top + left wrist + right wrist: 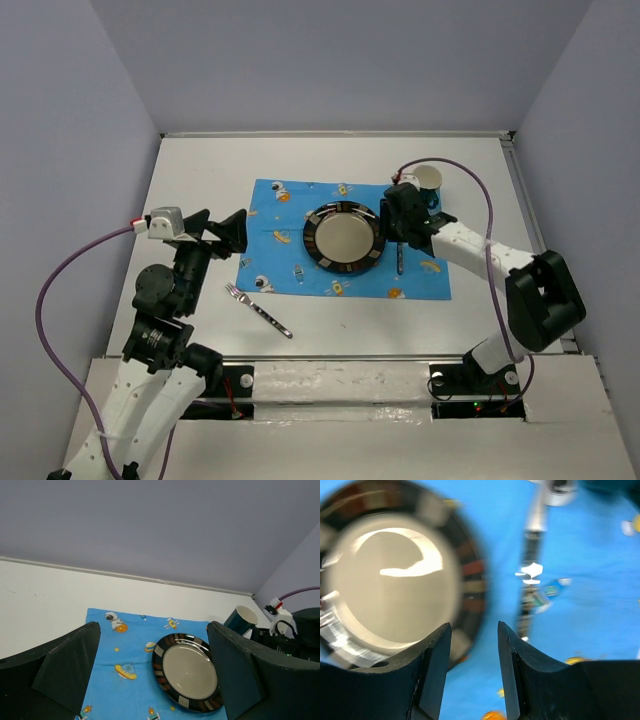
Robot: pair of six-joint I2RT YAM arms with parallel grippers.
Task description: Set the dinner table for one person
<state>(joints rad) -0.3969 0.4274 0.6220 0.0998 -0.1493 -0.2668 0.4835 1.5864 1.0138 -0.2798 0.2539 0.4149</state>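
Counting first: one plate (345, 238), one fork (258, 309), one cup (430, 178), one slim utensil (400, 262), one mat (285, 250), all on one worktop (200, 180). The worktop is flat, matte and white, the largest surface under me, with a metal rail (524, 210) along its right edge.

The mat is blue cloth printed with astronauts, rockets and saucers, and lies flat in the middle of the worktop. The plate is round and glossy, with a pale centre and a dark rim broken by lighter blocks. It sits in the middle of the mat. The cup is teal outside and pale inside, and stands at the mat's far right corner. The fork is silver with a dark handle, lying slantwise on bare worktop just off the mat's near left corner.

My left claw (240, 238) hangs over the left edge of the mat with its jaws wide apart and nothing between them. Its camera looks across the mat to the plate and the cup. My right claw (400, 215) hovers just right of the plate, jaws parted, gripping nothing.

Only the overhead view shows the fork and both my arms at once. Only my right wrist view shows the utensil close up: dark and silver, lying on the mat beside the plate's rim. It is too blurred there to tell whether it is a knife or a spoon.
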